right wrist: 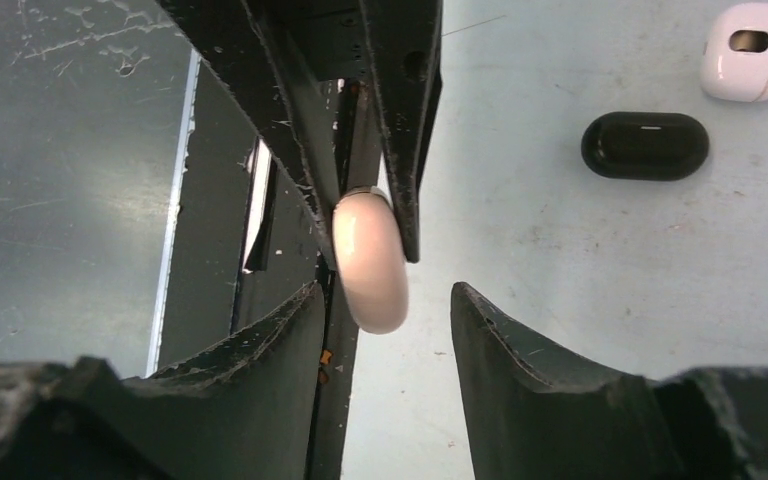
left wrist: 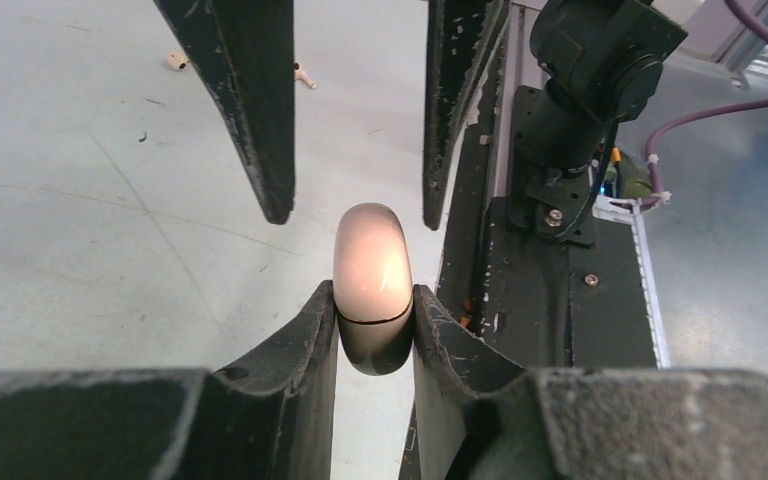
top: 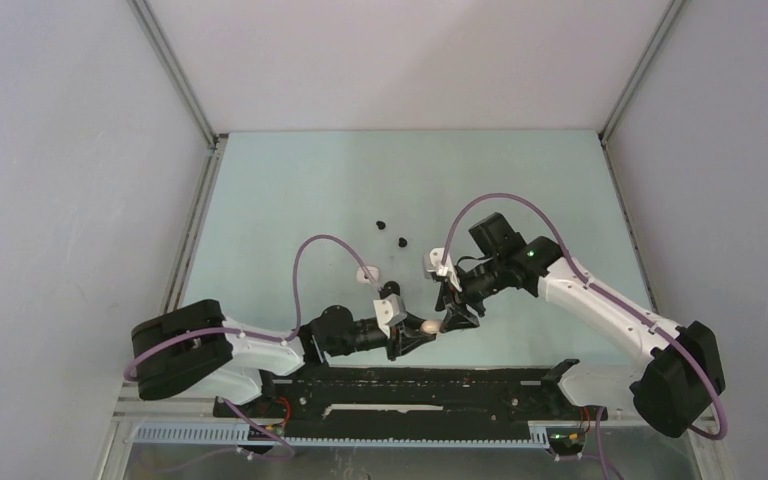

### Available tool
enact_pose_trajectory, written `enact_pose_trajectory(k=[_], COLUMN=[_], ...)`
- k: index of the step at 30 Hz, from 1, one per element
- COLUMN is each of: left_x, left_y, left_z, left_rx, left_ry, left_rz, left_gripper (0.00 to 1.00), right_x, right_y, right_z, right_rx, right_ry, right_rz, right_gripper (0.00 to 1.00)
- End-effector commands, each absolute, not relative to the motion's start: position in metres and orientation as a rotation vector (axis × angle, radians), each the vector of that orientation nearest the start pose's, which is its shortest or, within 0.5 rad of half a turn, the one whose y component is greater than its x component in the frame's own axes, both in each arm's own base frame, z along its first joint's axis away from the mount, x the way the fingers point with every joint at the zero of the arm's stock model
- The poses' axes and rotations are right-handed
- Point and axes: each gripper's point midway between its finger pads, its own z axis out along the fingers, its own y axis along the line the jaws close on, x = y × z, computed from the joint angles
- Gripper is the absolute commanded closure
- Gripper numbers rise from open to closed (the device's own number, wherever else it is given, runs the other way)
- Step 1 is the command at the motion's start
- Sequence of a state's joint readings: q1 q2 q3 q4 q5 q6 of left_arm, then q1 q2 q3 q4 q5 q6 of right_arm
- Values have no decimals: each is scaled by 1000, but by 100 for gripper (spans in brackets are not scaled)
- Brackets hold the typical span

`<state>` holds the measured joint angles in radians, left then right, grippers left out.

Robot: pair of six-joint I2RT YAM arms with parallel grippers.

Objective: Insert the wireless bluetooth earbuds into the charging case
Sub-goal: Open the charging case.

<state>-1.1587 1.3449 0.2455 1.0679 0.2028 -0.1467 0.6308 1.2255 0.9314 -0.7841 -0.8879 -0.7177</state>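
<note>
A closed, pale pink pebble-shaped charging case (left wrist: pixel 372 265) is clamped by its lower half in my left gripper (left wrist: pixel 375 300), which is shut on it just above the table's near edge (top: pixel 428 325). My right gripper (right wrist: pixel 385 300) faces it, open. Its fingers (left wrist: pixel 270 120) stand on either side of the case's free end (right wrist: pixel 370 262) with a gap on the right. Two pale earbuds (left wrist: pixel 177 60) (left wrist: pixel 303 73) lie on the table beyond. Two black earbuds (top: pixel 381 224) (top: pixel 401 241) lie farther back in the top view.
A black case (right wrist: pixel 645 145) and a white case (right wrist: pixel 753 50) lie shut on the table behind the left gripper. The black base rail (top: pixel 430 385) runs along the near edge. Grey walls enclose the table.
</note>
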Motion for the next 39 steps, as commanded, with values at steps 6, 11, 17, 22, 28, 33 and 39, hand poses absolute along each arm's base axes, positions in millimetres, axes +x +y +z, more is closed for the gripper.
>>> enact_pose_trajectory(k=[6, 11, 17, 22, 28, 33, 39], left_x=[119, 120, 120, 124, 121, 120, 116], left_y=[-358, -357, -358, -358, -358, -358, -361], left_z=[155, 159, 156, 147, 128, 125, 128], left_rx=[909, 901, 906, 899, 927, 910, 908], left_ry=[1327, 1315, 1322, 1360, 1411, 1417, 1399], left_rz=[-1134, -1133, -1128, -1111, -1115, -1134, -1166], left_gripper=[98, 97, 96, 76, 62, 59, 61], right_x=[129, 130, 131, 137, 147, 150, 150], right_y=[248, 248, 250, 248, 242, 240, 240], right_z=[162, 158, 157, 158, 160, 163, 159], right_rx=[-1748, -1754, -1758, -1756, -1757, -1754, -1767], right_ry=[1641, 1654, 1655, 1653, 1646, 1639, 1650], right_rz=[1148, 1143, 1129, 1073, 951, 915, 903], right_gripper=[53, 54, 65, 86, 92, 93, 93])
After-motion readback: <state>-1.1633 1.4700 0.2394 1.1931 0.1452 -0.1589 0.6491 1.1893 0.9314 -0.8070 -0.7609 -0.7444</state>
